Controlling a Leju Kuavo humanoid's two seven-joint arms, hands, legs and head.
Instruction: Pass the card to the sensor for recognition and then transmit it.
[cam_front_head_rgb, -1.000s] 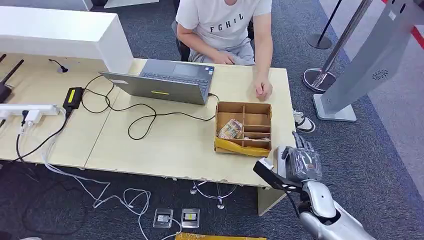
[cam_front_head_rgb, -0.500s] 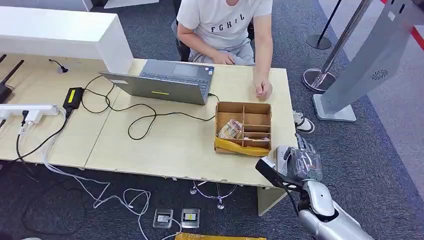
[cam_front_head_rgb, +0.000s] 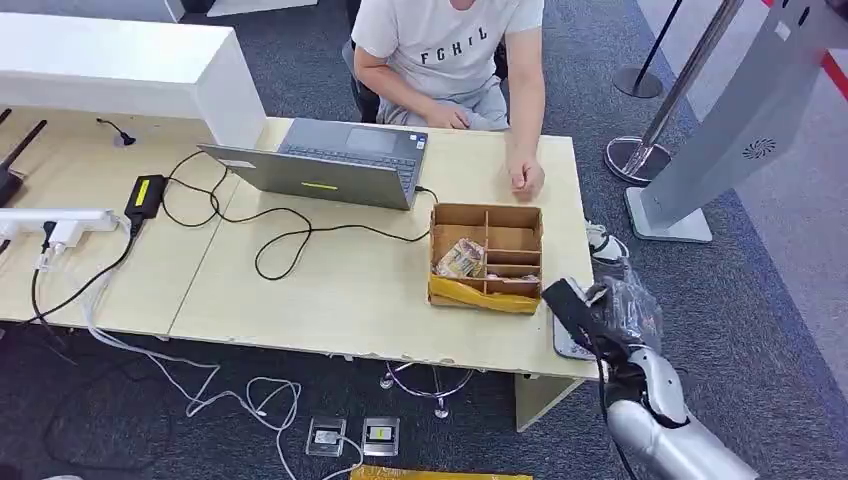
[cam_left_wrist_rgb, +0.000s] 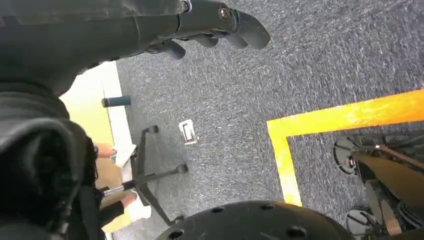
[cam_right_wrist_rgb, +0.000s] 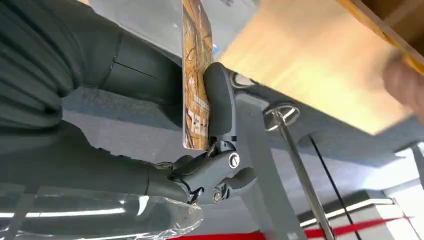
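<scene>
I have the card (cam_right_wrist_rgb: 195, 75) pinched edge-on between the thumb and fingers of my right hand (cam_front_head_rgb: 612, 318), poised over the table's (cam_front_head_rgb: 350, 290) near right corner, just right of the cardboard box (cam_front_head_rgb: 487, 255). A pale flat pad (cam_front_head_rgb: 566, 340), which I take for the sensor, lies on the table just under that hand. To do this well I'd turn the card's face flat toward the pad and lower it slowly, keeping the pinch firm so it doesn't slip. My left hand (cam_left_wrist_rgb: 210, 30) hangs over the carpet, fingers open, holding nothing. Beyond the box, the seated person's hand (cam_front_head_rgb: 526, 180) rests on the table, waiting beside the laptop (cam_front_head_rgb: 320, 165).
</scene>
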